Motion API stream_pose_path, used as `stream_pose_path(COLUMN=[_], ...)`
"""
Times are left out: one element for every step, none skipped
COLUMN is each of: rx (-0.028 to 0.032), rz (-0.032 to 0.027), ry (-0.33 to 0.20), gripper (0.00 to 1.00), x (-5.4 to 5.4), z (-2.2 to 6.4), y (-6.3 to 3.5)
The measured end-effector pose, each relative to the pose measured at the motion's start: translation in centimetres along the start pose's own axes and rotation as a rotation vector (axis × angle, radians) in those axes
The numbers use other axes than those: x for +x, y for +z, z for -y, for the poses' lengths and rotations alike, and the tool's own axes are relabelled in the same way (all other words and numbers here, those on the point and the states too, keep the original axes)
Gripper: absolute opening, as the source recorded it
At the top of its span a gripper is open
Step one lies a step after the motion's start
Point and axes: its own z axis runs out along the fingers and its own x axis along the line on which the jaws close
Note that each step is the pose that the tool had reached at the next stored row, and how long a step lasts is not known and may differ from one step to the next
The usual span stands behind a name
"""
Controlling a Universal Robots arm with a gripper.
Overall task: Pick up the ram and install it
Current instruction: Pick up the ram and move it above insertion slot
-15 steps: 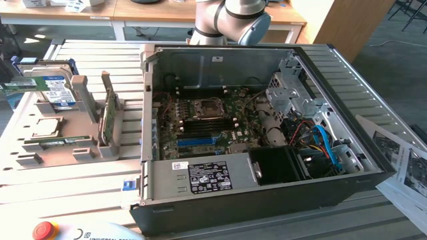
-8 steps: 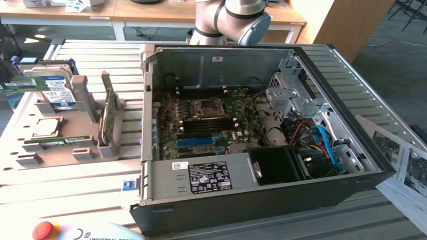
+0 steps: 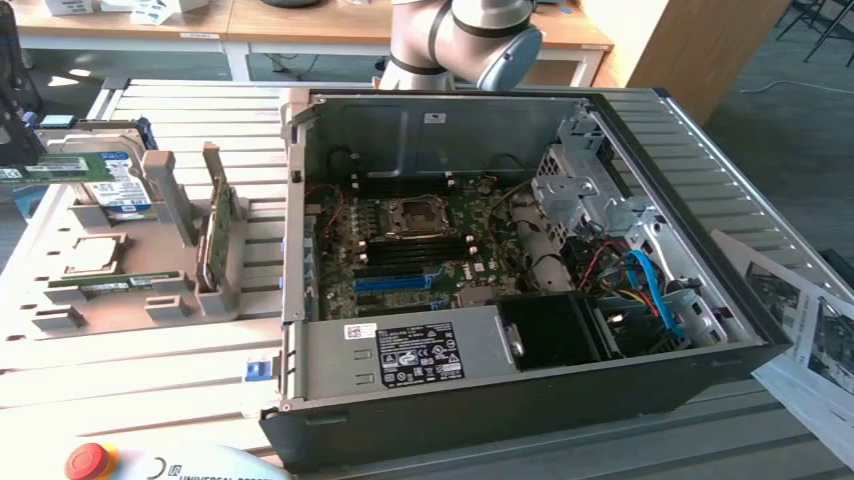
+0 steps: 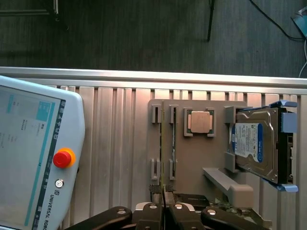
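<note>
The grey metal robot arm (image 3: 467,35) with a light blue joint cap stands at twelve o'clock in the exterior view. Its black tool (image 4: 163,213) has both fingers (image 4: 152,216) pressed nearly together, closed on the long thin green ram stick (image 3: 56,170).

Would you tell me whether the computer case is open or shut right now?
Open: the computer case lies with no cover on top, and its motherboard and power supply show inside.

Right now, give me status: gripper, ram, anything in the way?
Gripper shut, holding ram, over holder. Ram on edge between fingers. Green card upright at holder's edge.
</note>
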Motion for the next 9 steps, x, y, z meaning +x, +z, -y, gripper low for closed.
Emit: stream_pose_path(rx=[-0.0001, -0.0001, -0.0001, -0.0001, -0.0001, 0.0, -0.0001, -0.0001, 0.0], rz=[0.0, 0.0, -0.0001, -0.0001, -0.0001, 0.0, -0.0001, 0.0, 0.0], ry=[0.0, 0.0, 0.0, 0.0, 0.0, 0.0, 0.0, 0.0, 0.0], gripper=[0.12, 0.12, 0.12, 0.12, 0.12, 0.12, 0.12, 0.12, 0.12], x=[0.0, 0.0, 0.0, 0.0, 0.0, 0.0, 0.0, 0.0, 0.0], z=[0.17, 0.35, 0.53, 0.71, 0.9, 1.1, 1.32, 1.53, 1.74], y=[-0.01, -0.02, -0.02, -0.03, -0.03, -0.04, -0.05, -0.05, -0.05])
